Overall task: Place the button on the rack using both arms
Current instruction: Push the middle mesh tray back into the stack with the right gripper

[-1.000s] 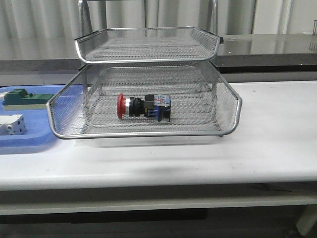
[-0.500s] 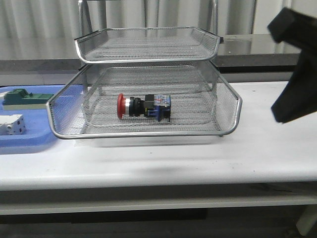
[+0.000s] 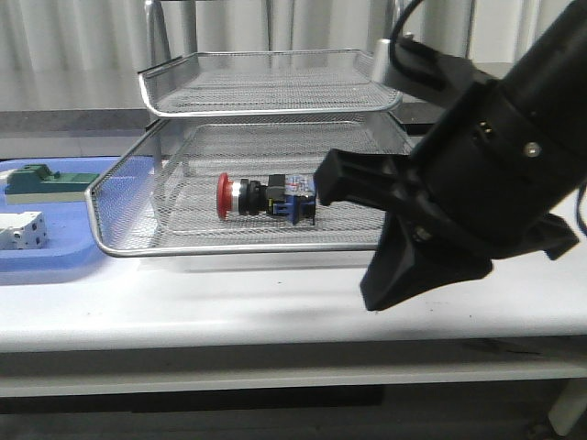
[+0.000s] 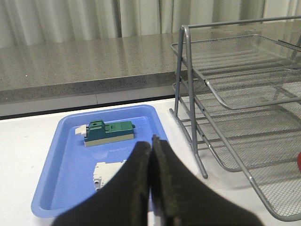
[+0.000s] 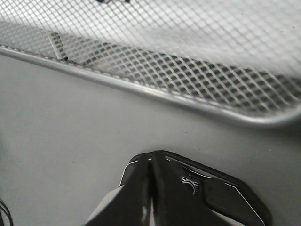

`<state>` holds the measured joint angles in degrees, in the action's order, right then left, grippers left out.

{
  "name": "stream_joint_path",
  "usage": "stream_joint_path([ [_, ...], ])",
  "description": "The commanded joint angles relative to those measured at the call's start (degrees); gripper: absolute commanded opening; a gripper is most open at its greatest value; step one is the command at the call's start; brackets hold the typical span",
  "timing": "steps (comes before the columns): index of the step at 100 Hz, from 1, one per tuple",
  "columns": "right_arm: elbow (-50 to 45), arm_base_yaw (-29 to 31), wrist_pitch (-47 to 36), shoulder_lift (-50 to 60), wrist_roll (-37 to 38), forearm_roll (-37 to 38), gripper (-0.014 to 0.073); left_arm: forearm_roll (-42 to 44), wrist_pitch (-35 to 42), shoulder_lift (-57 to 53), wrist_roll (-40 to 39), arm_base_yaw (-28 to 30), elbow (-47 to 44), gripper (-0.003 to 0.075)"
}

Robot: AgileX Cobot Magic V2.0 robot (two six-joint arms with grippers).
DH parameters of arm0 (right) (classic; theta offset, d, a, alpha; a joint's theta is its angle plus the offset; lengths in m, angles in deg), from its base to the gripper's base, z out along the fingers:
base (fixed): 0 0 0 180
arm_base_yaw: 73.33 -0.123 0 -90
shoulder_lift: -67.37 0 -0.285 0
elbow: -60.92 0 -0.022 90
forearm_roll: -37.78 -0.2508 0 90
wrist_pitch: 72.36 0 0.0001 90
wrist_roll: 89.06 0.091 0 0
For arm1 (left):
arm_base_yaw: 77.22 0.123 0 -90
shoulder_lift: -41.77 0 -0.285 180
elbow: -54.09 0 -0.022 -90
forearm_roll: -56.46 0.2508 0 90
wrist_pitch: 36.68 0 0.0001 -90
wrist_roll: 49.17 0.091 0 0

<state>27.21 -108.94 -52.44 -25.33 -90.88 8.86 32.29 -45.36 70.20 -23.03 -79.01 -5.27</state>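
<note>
The button (image 3: 264, 196) lies on its side in the lower visible tier of the wire-mesh rack (image 3: 275, 247), red head to the left. A sliver of red shows at the edge of the left wrist view (image 4: 299, 160). My right arm fills the right foreground and hides the rack's right side. Its gripper (image 3: 371, 298) is shut and empty, just above the white table in front of the rack's front rim (image 5: 188, 101), fingertips together (image 5: 150, 160). My left gripper (image 4: 152, 141) is shut and empty short of the blue tray, left of the rack (image 4: 225, 101); it is out of the front view.
A flat blue tray (image 3: 46, 261) at the far left holds a green block (image 3: 41, 181) and a white block (image 3: 20, 231); all three also show in the left wrist view: tray (image 4: 70, 188), green block (image 4: 109, 133), white block (image 4: 107, 172). A grey counter runs behind the table.
My right arm has swung in from the right edge, leftward and down, to in front of the rack's right half. The button and rack have not moved.
</note>
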Motion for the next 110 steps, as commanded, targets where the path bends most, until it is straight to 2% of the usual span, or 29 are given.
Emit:
stream_joint_path([
  [1, 4.0, -1.3, -2.9, -1.1, -0.6, -0.9, -0.0069, -0.7, 4.2, 0.2, -0.6, 0.1, 1.6, -0.002],
  [32, 11.5, -5.1, -2.6, -9.8, -0.6, -0.9, -0.0069, -0.7, 4.2, 0.2, -0.6, 0.1, 1.6, -0.002],
  [85, 18.8, -4.9, -3.2, -15.2, -0.6, 3.3, -0.0069, -0.7, 4.2, 0.2, -0.6, 0.1, 1.6, -0.002],
  [110, 24.4, -1.5, -2.1, -19.5, -0.6, 5.6, -0.0069, -0.7, 4.2, 0.2, -0.6, 0.1, 1.6, -0.002],
])
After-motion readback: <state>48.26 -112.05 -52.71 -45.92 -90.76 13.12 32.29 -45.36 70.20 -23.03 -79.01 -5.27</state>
